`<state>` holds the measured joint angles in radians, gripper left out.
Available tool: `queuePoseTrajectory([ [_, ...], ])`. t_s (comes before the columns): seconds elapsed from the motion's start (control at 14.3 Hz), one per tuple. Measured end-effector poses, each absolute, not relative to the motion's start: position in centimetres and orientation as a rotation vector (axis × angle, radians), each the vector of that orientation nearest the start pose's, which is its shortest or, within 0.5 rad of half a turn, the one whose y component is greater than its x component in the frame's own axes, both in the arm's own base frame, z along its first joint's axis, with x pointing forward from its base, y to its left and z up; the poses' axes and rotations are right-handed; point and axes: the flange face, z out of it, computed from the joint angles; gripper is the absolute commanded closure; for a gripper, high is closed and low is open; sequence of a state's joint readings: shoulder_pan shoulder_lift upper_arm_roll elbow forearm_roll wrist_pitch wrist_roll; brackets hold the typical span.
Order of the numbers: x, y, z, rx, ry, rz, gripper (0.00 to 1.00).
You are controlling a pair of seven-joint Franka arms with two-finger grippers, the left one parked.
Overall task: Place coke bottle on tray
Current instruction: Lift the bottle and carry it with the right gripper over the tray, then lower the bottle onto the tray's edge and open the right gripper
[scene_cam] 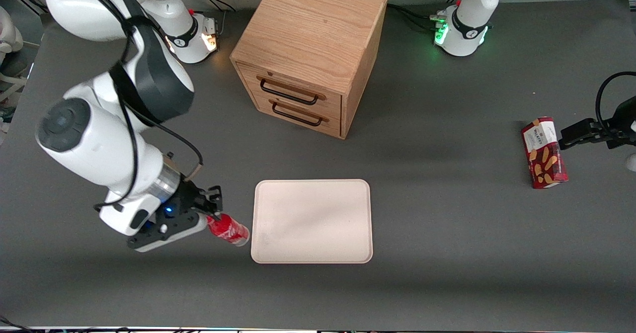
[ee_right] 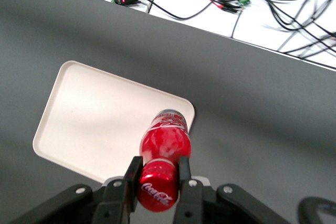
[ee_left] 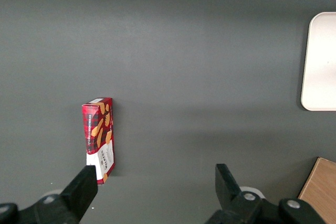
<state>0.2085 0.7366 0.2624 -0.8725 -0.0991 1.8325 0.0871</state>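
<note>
My right gripper [scene_cam: 211, 217] is shut on the coke bottle [scene_cam: 227, 229], a small red bottle held tilted by its cap end, base pointing toward the tray. In the right wrist view the fingers [ee_right: 132, 174] clamp the bottle [ee_right: 163, 150] on both sides of its red cap. The pale beige-pink tray [scene_cam: 312, 220] lies flat on the grey table, right beside the bottle's base, toward the parked arm's end. The bottle hangs just outside the tray's rim [ee_right: 184, 106], at the corner nearest the front camera. The tray holds nothing.
A wooden drawer cabinet [scene_cam: 310, 49] with two dark handles stands farther from the front camera than the tray. A red biscuit box [scene_cam: 544, 152] lies toward the parked arm's end of the table and also shows in the left wrist view [ee_left: 98, 132].
</note>
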Motion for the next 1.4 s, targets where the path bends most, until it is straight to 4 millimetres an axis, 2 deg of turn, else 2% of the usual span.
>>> queuePoseTrajectory([
  [0.35,74.5,28.8,41.4,-2.918,-0.458,-0.343,1.0],
  [0.49,74.8,28.8,38.9,-2.923,-0.454,-0.307,1.0],
  [1.05,74.5,29.0,34.9,-2.953,-0.471,-0.218,1.0],
  [1.33,74.2,29.0,33.7,-2.959,-0.474,-0.188,1.0],
  [1.4,74.2,29.1,33.5,-2.96,-0.475,-0.184,0.91],
])
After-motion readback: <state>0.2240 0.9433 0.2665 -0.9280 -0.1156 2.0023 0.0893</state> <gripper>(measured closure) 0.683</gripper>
